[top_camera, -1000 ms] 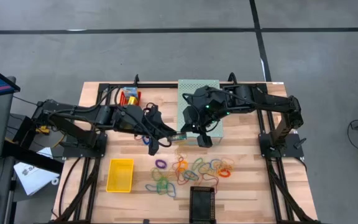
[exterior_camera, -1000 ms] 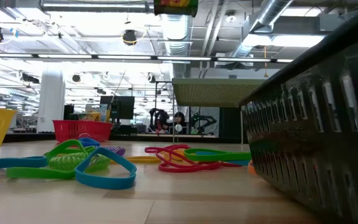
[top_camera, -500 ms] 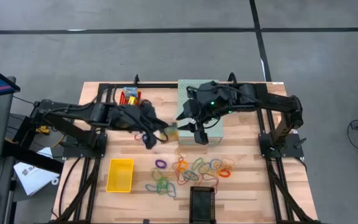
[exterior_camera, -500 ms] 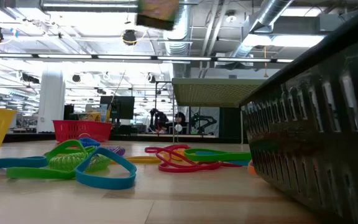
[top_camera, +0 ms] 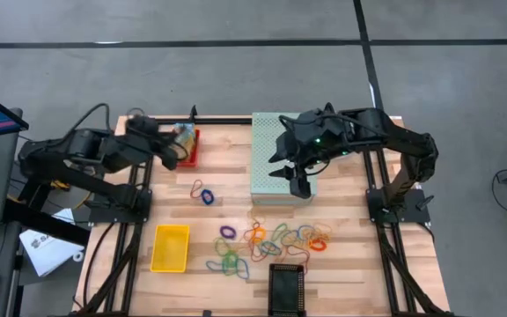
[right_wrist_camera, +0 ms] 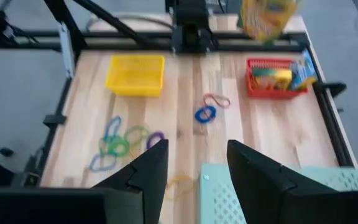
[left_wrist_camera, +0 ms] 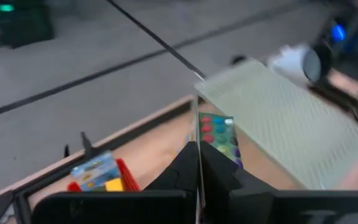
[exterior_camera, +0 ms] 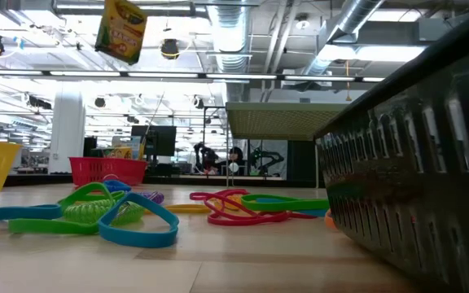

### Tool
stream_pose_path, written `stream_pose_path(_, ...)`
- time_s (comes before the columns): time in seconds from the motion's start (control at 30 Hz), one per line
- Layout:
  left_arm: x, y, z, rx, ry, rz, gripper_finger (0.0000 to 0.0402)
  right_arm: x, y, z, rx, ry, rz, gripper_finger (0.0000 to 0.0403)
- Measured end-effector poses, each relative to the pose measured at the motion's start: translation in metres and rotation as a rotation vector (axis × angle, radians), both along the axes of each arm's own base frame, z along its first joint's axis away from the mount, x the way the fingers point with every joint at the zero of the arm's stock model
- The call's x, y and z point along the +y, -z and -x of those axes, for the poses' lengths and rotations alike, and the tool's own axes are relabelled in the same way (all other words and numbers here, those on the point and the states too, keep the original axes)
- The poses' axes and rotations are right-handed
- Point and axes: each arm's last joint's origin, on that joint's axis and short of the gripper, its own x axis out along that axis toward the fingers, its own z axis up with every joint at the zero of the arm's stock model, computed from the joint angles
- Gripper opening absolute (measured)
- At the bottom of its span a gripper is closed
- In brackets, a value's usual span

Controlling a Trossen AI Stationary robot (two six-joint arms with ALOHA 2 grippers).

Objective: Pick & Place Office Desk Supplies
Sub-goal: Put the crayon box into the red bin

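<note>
left claw (left_wrist_camera: 199, 168) clamped on crayon box (exterior_camera: 120, 32) over red basket (top_camera: 187, 146) | right claw (right_wrist_camera: 194, 165) apart above green box (top_camera: 267, 172)

Perforated box (top_camera: 280, 158) at table 12 o'clock; small basket (top_camera: 186, 143) at 10 o'clock. Tray (top_camera: 170, 247) at 8 o'clock, rubber-band loops (top_camera: 275, 239) at centre to 5 o'clock, dark basket (top_camera: 287, 289) at 6 o'clock.

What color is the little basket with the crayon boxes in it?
Red. The basket shows best in the right wrist view.
</note>
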Motion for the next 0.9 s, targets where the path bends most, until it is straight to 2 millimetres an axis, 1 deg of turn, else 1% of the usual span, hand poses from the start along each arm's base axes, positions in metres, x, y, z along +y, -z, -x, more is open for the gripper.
stream_pose_path(0.1,0.003,0.009,0.006,-0.045,-0.097,-0.015,0.0000,-0.001,0.000,0.003,0.011,0.008,0.006,0.0160)
stream_pose_path(0.2,0.005,0.025,0.006,-0.053,-0.165,-0.023,0.0000,-0.001,0.000,0.004,0.020,0.016,-0.001,0.0163)
stream_pose_path(0.47,0.015,0.090,-0.001,-0.031,-0.379,-0.041,0.0000,-0.001,0.002,0.005,0.041,0.034,-0.019,0.0166)
stream_pose_path(0.57,0.021,0.110,0.000,-0.009,-0.451,-0.079,0.0000,-0.001,0.002,0.005,0.042,0.040,-0.026,0.0166)
stream_pose_path(0.77,0.036,0.135,0.003,-0.022,-0.575,-0.121,0.0000,0.000,0.002,0.005,0.043,0.041,-0.031,0.0166)
stream_pose_path(0.9,0.042,0.148,-0.001,-0.061,-0.572,-0.116,0.0000,0.000,0.002,0.005,0.042,0.042,-0.035,0.0166)
